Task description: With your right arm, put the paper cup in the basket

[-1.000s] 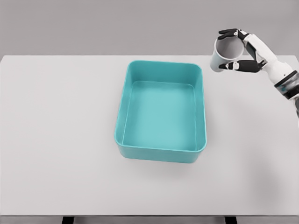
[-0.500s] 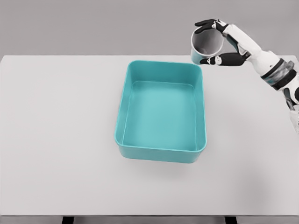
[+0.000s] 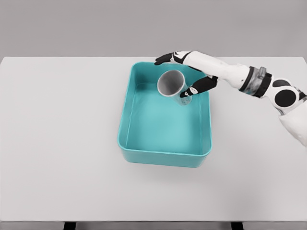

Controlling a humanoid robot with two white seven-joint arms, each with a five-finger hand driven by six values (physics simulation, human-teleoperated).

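The paper cup (image 3: 171,84) is grey-white and tilted, its mouth facing me, inside the teal basket (image 3: 125,125) near the far right corner. My right hand (image 3: 176,75) reaches in from the right above the basket's far rim. Its fingers (image 3: 164,59) stretch out straight, with a gap of teal between them and the cup's rim. The thumb tip (image 3: 192,90) lies against the cup's right side. The hand looks open, with the cup just below it. I cannot tell whether the cup rests on the basket floor. The left arm is out of sight.
The basket stands in the middle of a white table (image 3: 57,143), with bare table surface on all sides. A grey wall runs behind the table's far edge.
The right arm swung left and down from beyond the basket's far right corner to over the basket. Its fingers, earlier wrapped round the cup, have spread, and the cup now sits lower inside the basket.
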